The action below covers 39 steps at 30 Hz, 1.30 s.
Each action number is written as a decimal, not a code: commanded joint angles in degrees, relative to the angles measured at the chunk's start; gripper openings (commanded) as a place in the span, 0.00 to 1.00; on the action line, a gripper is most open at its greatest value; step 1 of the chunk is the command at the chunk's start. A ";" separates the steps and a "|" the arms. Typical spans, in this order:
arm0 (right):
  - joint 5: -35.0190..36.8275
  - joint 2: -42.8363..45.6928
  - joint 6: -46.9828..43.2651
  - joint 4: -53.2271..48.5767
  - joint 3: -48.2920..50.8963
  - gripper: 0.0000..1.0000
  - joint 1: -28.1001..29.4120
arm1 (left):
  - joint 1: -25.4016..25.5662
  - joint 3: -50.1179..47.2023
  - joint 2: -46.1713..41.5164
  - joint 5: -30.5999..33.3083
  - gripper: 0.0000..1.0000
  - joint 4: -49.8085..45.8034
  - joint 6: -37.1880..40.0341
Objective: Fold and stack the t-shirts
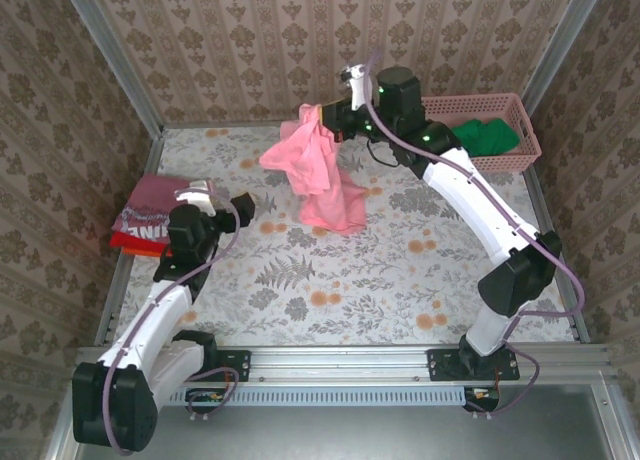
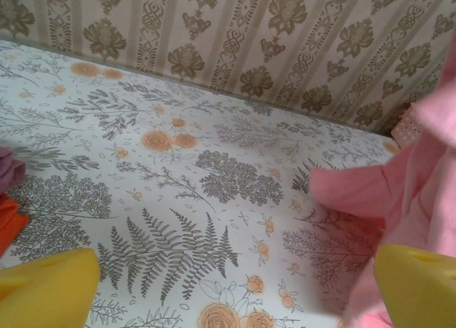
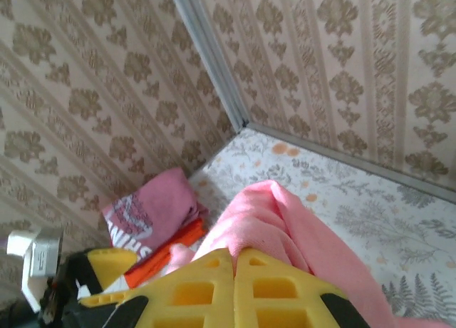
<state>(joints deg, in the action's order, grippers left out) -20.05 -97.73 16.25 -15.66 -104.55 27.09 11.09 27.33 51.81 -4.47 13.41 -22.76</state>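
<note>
The salmon-pink t-shirt (image 1: 318,175) hangs in the air at the back middle, its lower part crumpled on the table. My right gripper (image 1: 318,117) is shut on its top edge; in the right wrist view the pink cloth (image 3: 285,221) bulges out from between the closed yellow fingers (image 3: 214,285). At the left edge lies a folded stack: the dusty-red lettered t-shirt (image 1: 148,208) on top of the orange-red t-shirt (image 1: 135,243). My left gripper (image 1: 243,208) hovers open beside that stack, its yellow fingertips (image 2: 50,289) wide apart with nothing between them, facing the hanging shirt (image 2: 413,192).
A pink lattice basket (image 1: 500,108) at the back right holds a green garment (image 1: 485,136). Patterned walls enclose the floral table (image 1: 350,280) on three sides, with metal rails at the edges.
</note>
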 commanded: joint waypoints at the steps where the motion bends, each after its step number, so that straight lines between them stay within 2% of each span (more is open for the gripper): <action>1: 1.62 4.55 12.23 7.39 5.62 0.00 -5.51 | -0.81 -1.18 -1.19 -0.27 1.00 -2.15 -0.39; 5: 3.58 6.40 19.35 9.14 15.45 0.00 -12.45 | -0.94 -1.71 -0.53 -0.68 1.00 -1.50 -0.65; 9: 6.52 7.02 19.87 7.76 22.56 0.00 -17.16 | -0.70 -1.30 2.04 -2.71 1.00 -0.03 -1.12; 14: 11.05 6.65 19.40 8.59 31.40 0.00 -23.40 | 2.65 -0.02 8.01 -2.83 1.00 1.71 -2.27; 15: 11.77 6.41 19.20 8.09 32.18 0.04 -24.30 | 3.50 0.28 9.37 -2.67 1.00 2.18 -2.58; 16: 12.51 6.39 18.62 7.69 33.13 0.20 -25.09 | 4.59 0.69 11.08 -2.19 1.00 2.47 -3.17; 17: 14.20 6.85 17.96 7.10 33.85 0.43 -25.65 | 5.86 1.37 12.76 -1.67 1.00 2.65 -3.70; 18: 16.25 7.53 16.89 6.46 34.49 0.57 -25.77 | 6.95 1.99 14.36 -1.21 1.00 2.75 -4.06; 20: 21.01 9.71 14.42 5.83 36.21 0.77 -25.72 | 10.49 4.04 18.08 0.45 1.00 2.76 -4.31; 21: 23.34 10.84 13.72 5.60 36.99 0.80 -25.70 | 12.03 5.08 19.95 1.06 1.00 2.70 -4.22; 24: 28.68 14.47 11.63 6.02 39.81 0.84 -25.76 | 17.77 9.58 26.88 2.14 1.00 3.07 -3.07; 29: 24.41 17.58 10.12 7.74 43.72 0.84 -25.60 | 24.96 20.61 40.81 2.78 0.97 2.59 -2.00; 34: 22.43 20.40 9.62 7.23 46.59 0.84 -25.60 | 28.42 31.78 53.15 1.32 0.91 -0.51 -7.84; 39: 21.52 21.49 9.09 6.43 49.52 0.86 -25.76 | 29.39 37.27 60.57 -2.65 0.80 -0.30 -13.01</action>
<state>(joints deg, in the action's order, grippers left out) 2.68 -78.04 26.72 -8.51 -56.58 1.17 40.14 62.11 110.00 -4.38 14.48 -31.59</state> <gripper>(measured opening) 0.853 0.809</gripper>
